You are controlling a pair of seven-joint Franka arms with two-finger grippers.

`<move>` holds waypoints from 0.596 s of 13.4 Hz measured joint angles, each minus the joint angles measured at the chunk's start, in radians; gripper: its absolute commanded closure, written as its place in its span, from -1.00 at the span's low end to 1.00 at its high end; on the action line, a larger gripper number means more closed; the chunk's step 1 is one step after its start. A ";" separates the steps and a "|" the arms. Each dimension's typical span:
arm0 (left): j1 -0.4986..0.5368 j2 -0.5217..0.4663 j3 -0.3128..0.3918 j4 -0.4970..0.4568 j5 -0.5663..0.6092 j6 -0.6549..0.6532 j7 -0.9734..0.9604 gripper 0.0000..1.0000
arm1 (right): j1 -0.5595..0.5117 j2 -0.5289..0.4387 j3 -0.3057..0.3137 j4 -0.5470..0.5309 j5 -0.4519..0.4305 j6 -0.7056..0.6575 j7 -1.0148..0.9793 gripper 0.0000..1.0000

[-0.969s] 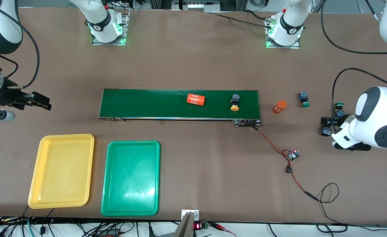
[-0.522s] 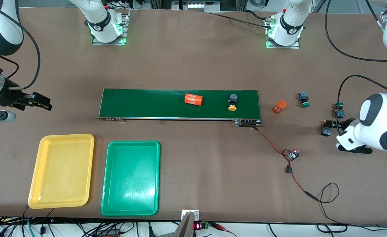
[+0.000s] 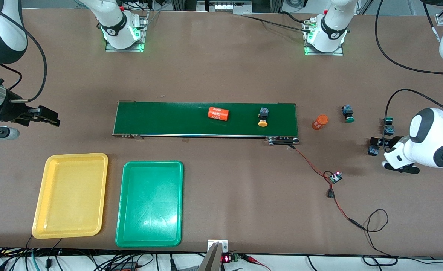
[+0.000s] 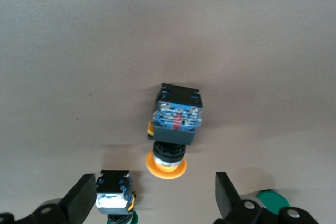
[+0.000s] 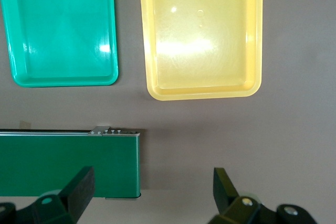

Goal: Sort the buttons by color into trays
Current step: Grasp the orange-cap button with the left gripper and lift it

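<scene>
An orange-yellow button [image 3: 263, 116] lies on the dark green belt [image 3: 168, 118] near the left arm's end. My left gripper [image 3: 381, 137] [image 4: 156, 192] is open over the table off that end, holding nothing. Below it lies another orange-yellow button [image 3: 373, 149] [image 4: 176, 124]. A green button [image 3: 388, 126] [image 4: 113, 198] sits by one finger. Another green button [image 3: 347, 114] lies closer to the belt, and its cap [image 4: 273, 200] shows by the other finger. The yellow tray [image 3: 71, 195] [image 5: 202, 35] and the green tray [image 3: 150, 203] [image 5: 60, 24] are empty. My right gripper [image 3: 54, 117] [image 5: 152, 192] waits open off the belt's end [image 5: 68, 161] on the right arm's side.
One orange cylinder printed 4680 [image 3: 218, 113] lies on the belt. Another [image 3: 319, 121] stands on the table between the belt and the green button. A small circuit board [image 3: 335, 177] with red and black wires runs from the belt's corner toward the front edge.
The cylinder and the orange-yellow button on the belt have drifted toward the right arm's end. My left hand has shifted a little and come lower over the buttons. The right arm has not moved.
</scene>
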 measured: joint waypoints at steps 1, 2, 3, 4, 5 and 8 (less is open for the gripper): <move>-0.002 0.004 -0.001 0.000 0.000 0.000 0.000 -1.00 | 0.000 0.000 0.000 0.000 0.000 0.000 0.000 -1.00; -0.005 0.007 -0.002 -0.001 0.000 0.001 0.000 -1.00 | 0.000 0.000 0.000 0.000 0.000 0.000 0.000 -1.00; -0.006 0.010 -0.002 -0.001 0.000 0.001 0.000 -1.00 | 0.000 0.000 0.000 0.000 0.000 0.000 0.000 -1.00; -0.006 0.017 -0.002 -0.002 0.000 0.001 0.000 -1.00 | 0.000 0.000 0.000 0.000 0.000 0.000 0.000 -1.00; -0.005 0.025 -0.001 -0.002 0.000 0.003 0.000 -1.00 | 0.000 0.001 0.000 0.000 0.000 0.000 0.000 -1.00; -0.005 0.043 -0.001 -0.001 0.000 0.027 0.001 -0.92 | 0.000 0.005 0.000 0.000 0.000 0.000 0.000 -1.00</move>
